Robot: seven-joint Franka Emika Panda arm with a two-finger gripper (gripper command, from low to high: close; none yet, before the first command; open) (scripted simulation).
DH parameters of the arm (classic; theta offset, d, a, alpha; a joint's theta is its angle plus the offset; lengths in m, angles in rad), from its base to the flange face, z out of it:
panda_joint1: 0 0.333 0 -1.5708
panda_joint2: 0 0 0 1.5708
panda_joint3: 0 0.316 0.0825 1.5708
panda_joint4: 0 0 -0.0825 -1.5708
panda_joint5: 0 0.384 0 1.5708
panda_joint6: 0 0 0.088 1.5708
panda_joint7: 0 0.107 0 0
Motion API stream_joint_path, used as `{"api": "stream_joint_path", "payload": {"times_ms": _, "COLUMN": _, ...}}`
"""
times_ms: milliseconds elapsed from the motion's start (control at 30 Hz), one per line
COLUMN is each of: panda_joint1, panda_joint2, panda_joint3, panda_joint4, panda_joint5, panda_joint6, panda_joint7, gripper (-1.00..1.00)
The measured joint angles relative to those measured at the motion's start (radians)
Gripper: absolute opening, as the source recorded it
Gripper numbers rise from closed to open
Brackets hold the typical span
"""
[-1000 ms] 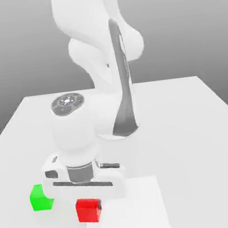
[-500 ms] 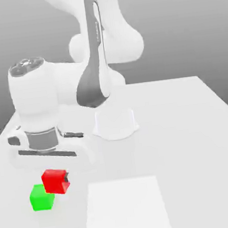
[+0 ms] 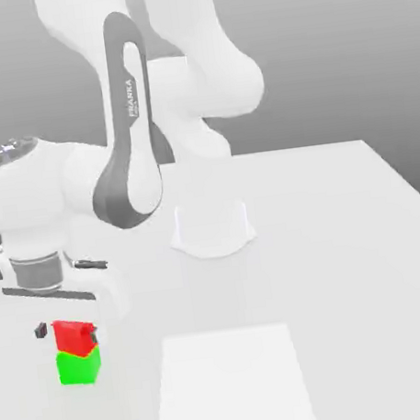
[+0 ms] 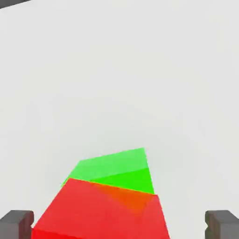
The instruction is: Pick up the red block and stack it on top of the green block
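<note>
The red block (image 3: pixel 70 335) sits on top of the green block (image 3: pixel 78 368) near the table's front corner at the exterior view's left. My gripper (image 3: pixel 67 331) hangs straight above the stack, open, with its dark fingertips (image 3: pixel 41 329) on either side of the red block and a small gap to it. In the hand view the red block (image 4: pixel 102 212) lies between the two fingertips (image 4: pixel 17 224) without touching them. The green block (image 4: pixel 116 168) shows just beyond it, underneath.
The arm's round white base (image 3: pixel 212 230) stands mid-table behind the stack. A lighter square patch (image 3: pixel 233 382) lies on the white table (image 3: pixel 346 234) at the front centre. The table's edge at the exterior view's left runs close to the stack.
The gripper carried the red block toward the exterior view's left, from beside the green block to on top of it. The fingers have spread off the red block.
</note>
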Motion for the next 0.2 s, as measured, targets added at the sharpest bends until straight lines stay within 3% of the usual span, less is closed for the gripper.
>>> {"api": "stream_joint_path", "payload": {"times_ms": 200, "panda_joint1": -0.001, "panda_joint2": -0.174, "panda_joint3": -0.021, "panda_joint4": -0.008, "panda_joint5": -0.097, "panda_joint6": -0.162, "panda_joint7": 0.069, "gripper": 1.00}}
